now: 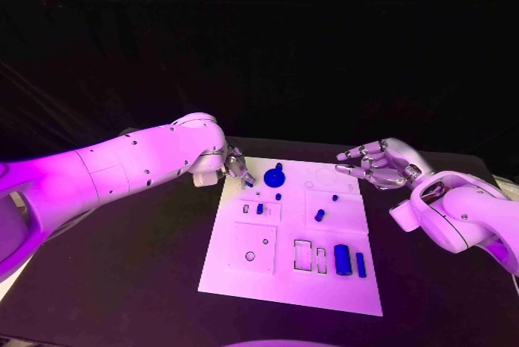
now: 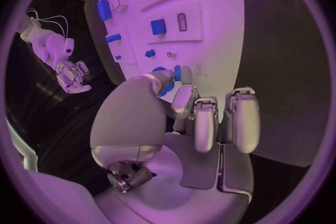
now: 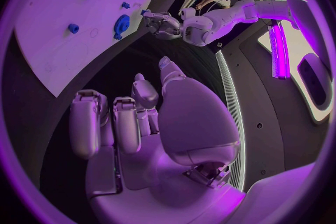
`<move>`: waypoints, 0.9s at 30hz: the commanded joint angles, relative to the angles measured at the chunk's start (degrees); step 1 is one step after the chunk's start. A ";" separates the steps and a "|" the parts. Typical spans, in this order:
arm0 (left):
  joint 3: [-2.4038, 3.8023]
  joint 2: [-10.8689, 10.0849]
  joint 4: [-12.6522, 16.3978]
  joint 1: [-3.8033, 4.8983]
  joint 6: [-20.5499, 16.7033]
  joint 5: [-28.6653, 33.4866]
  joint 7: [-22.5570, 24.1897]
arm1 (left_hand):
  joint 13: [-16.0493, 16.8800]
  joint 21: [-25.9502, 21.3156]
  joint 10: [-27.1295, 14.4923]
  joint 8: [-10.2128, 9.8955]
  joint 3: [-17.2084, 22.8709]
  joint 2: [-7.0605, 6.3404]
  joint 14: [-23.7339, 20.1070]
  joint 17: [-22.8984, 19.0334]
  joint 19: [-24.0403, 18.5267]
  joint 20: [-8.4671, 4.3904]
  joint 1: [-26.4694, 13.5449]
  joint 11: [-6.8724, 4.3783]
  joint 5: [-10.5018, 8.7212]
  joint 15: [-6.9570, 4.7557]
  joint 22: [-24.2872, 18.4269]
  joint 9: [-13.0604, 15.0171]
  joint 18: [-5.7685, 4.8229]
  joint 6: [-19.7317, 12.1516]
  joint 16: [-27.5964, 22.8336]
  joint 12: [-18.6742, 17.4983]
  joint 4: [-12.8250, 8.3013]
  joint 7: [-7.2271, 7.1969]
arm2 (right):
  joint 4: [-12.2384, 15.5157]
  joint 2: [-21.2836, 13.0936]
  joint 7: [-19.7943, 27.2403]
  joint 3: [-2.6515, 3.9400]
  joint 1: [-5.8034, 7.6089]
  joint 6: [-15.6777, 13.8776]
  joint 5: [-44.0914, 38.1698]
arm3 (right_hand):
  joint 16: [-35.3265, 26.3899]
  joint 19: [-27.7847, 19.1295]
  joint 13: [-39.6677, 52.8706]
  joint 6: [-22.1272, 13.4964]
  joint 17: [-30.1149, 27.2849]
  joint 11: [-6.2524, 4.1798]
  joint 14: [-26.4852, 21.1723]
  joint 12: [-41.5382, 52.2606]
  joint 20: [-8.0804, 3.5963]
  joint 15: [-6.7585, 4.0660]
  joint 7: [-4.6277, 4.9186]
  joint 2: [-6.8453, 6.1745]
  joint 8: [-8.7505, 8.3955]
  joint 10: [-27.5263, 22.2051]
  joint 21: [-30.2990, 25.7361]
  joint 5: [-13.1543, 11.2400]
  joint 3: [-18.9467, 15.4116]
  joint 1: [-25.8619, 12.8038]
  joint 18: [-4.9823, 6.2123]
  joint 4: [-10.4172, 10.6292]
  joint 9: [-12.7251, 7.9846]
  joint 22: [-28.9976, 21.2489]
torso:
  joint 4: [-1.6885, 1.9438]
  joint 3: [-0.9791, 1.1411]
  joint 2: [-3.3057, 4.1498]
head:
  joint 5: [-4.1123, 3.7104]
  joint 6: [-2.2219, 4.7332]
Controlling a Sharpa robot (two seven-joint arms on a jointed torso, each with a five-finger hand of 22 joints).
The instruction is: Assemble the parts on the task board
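Task board (image 1: 251, 276), flat white plate cut with rectangular and round recesses, no legible writing, between two silver hands. Left hand (image 1: 234, 167) at far corner, fingertips beside round blue toothed part (image 1: 274, 174), grip impossible to tell. Right hand (image 1: 379, 166) just off opposite edge, fingers loosely curled, empty. Blue cylinder (image 1: 342, 258) lying nearer.

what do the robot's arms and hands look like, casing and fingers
Both arms have smooth, rounded white shells split by thin seams and dotted with small dark screw holes. The left hand and right hand are silver metal, with segmented fingers ending in rounded pads and a broad, smooth palm plate. A loose white cable loops along the right arm.
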 commanded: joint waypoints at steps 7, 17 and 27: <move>-1.20 -3.84 6.27 -0.31 -2.72 0.80 1.50 | 1.36 0.70 1.07 -0.33 7.69 -0.36 6.02 15.09 3.99 -0.23 -1.59 -0.10 3.84 -0.08 11.33 -0.49 -0.61 1.81 0.18 1.16 -9.37 -0.57 | -0.14 0.10 0.04 -0.06 -0.18 0.88 -0.22 | -0.17 -0.25 0.07 0.43 11.00 -0.20 5.04 0.21 0.12 -0.23 -0.11 0.28 0.22 0.06 -0.29 0.33 -0.28 -0.38 0.66 0.02 -0.07 -0.03 | -0.02 -0.08 0.01 | 0.38 -0.16; -1.64 -7.06 11.44 -1.73 -5.47 -2.71 1.99 | 2.26 1.32 1.64 -0.59 7.72 -0.45 6.02 15.09 4.34 -0.28 -2.31 -0.25 5.84 -0.20 12.00 -0.71 -0.81 2.50 0.18 1.93 -10.15 -0.73 | -0.22 0.13 -0.01 -0.10 -0.25 0.93 -0.19 | -0.14 -0.25 0.10 0.45 11.03 -0.21 5.05 0.28 0.11 -0.23 -0.11 0.29 0.23 0.09 -0.30 0.35 -0.37 -0.37 0.66 0.02 -0.06 -0.03 | 0.01 -0.16 0.04 | 0.71 -0.17; -1.77 -8.22 13.23 -2.86 -5.09 -3.52 1.51 | 2.33 1.37 1.69 -0.62 7.72 -0.44 6.02 15.09 4.37 -0.29 -2.39 -0.26 5.97 -0.21 12.05 -0.73 -0.82 2.57 0.18 1.98 -10.19 -0.74 | -0.29 0.22 0.01 -0.12 -0.36 0.99 -0.19 | -0.14 -0.25 0.10 0.45 11.03 -0.21 5.05 0.28 0.11 -0.23 -0.11 0.29 0.23 0.09 -0.30 0.35 -0.37 -0.37 0.66 0.02 -0.06 -0.03 | -0.03 -0.22 0.08 | 0.87 -0.37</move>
